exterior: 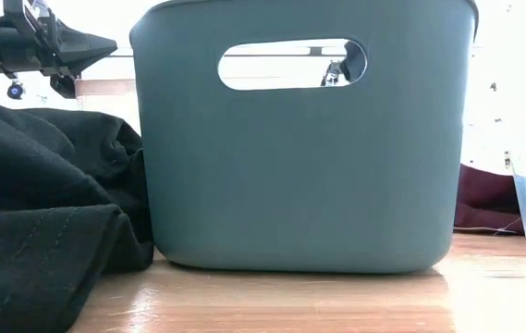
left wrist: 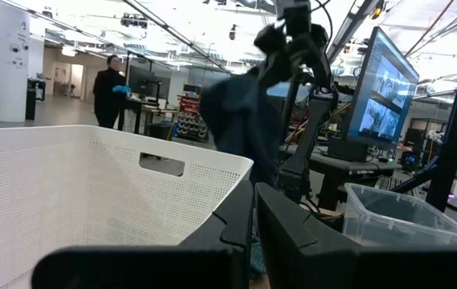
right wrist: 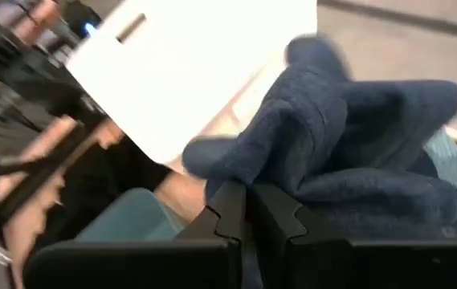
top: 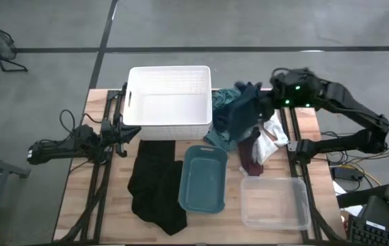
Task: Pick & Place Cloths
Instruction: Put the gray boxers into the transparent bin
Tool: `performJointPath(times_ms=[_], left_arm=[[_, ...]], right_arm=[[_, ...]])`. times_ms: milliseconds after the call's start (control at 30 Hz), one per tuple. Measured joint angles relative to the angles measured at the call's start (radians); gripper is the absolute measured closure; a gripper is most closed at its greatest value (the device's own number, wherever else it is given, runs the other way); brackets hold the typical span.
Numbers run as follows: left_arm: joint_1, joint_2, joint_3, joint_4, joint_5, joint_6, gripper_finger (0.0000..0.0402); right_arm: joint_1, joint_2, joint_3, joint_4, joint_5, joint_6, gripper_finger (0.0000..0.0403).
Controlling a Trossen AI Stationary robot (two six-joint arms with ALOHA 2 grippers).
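wooden table (top: 112,205), grey floor; right gripper (right wrist: 248,210) pinches navy cloth (right wrist: 348,152); left gripper (left wrist: 254,229) closed, empty.

The high view is evenly lit from above, with soft, faint shadows under the white bin (top: 169,101). In the low view, strong backlight from the room washes the background to white, and the teal bin (exterior: 304,139) stands close and slightly soft. The left wrist view is sharp, with ceiling lamps glaring. The right wrist view is smeared by motion blur across the navy cloth (right wrist: 348,152).
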Motion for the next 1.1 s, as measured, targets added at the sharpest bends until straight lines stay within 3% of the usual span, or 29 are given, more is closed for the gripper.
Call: performJointPath(times_ms=[100, 200, 400, 600, 667, 933, 1100], left_arm=[[0.000, 0.000, 0.000, 0.000, 0.000, 0.000, 0.0378], [0.000, 0.000, 0.000, 0.000, 0.000, 0.000, 0.0378], [0.000, 0.000, 0.000, 0.000, 0.000, 0.000, 0.0378], [0.000, 0.000, 0.000, 0.000, 0.000, 0.000, 0.0378], [0.000, 0.000, 0.000, 0.000, 0.000, 0.000, 0.0378], [0.000, 0.000, 0.000, 0.000, 0.000, 0.000, 0.0378], [0.000, 0.000, 0.000, 0.000, 0.000, 0.000, 0.0378]], right_arm=[[0.000, 0.000, 0.069, -0.001, -0.034, -0.001, 0.0394], [0.000, -0.002, 0.133, 0.000, -0.140, -0.005, 0.0394], [0.001, -0.001, 0.226, 0.000, -0.479, 0.038, 0.0394], [0.004, -0.002, 0.270, -0.001, -0.865, 0.296, 0.0394], [0.020, -0.001, 0.277, -0.038, -0.945, 0.387, 0.0394], [0.195, 0.000, 0.259, -0.437, -1.006, 0.455, 0.0394], [0.322, 0.001, 0.202, -0.482, -1.029, 0.441, 0.0394]])
